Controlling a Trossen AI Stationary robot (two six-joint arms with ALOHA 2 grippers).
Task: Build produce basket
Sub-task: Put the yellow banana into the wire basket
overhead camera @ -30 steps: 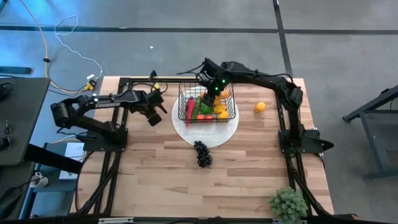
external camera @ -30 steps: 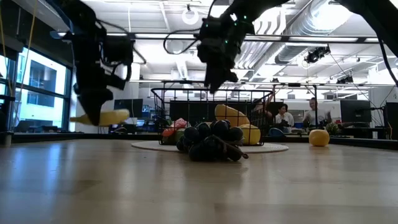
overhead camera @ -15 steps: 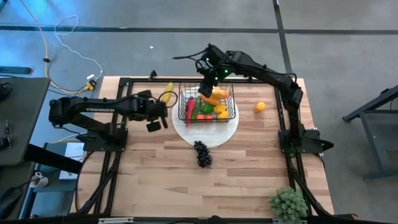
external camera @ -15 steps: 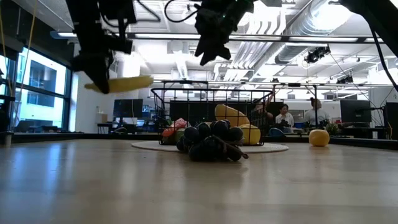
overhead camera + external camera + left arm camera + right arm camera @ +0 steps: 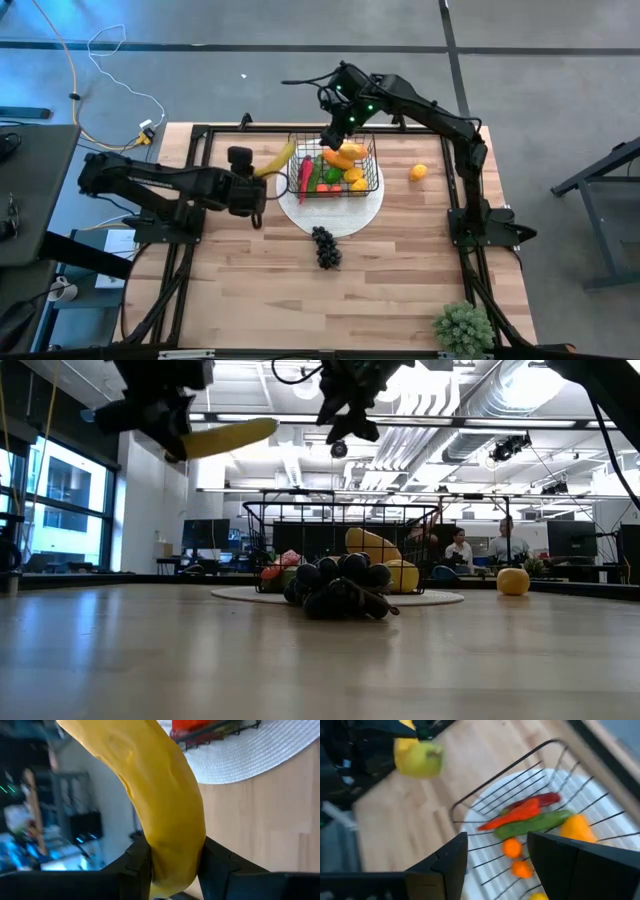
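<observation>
My left gripper [image 5: 262, 174] is shut on a yellow banana [image 5: 279, 157], held high just left of the black wire basket [image 5: 368, 152]. The basket stands on a round white plate [image 5: 372, 203] and holds a red chili [image 5: 520, 812], a green cucumber [image 5: 536, 823], oranges [image 5: 512, 847] and a yellow fruit [image 5: 577, 828]. My right gripper [image 5: 336, 133] hangs open above the basket's far part, with nothing between its fingers. Dark grapes [image 5: 326, 247] lie on the table in front of the plate. A loose orange [image 5: 418, 172] lies to the right of it. My left gripper pinches the banana near one end [image 5: 172, 855] between its two fingers [image 5: 137, 865], one on each side. The fingers slant down from the table's left. The rest of the banana [image 5: 228, 437] sticks out past them toward the basket, lifted clear of the table.
A green bushy plant [image 5: 462, 328] stands at the table's near right corner. Bare wood lies on the near half of the table around the grapes [image 5: 335, 588]. People sit in the room beyond the far edge.
My left gripper has risen and swung toward the table's right, toward the basket, rolling as it went; the banana has gone up with it, well clear of the table. My right gripper has lifted up out of the basket, staying open.
</observation>
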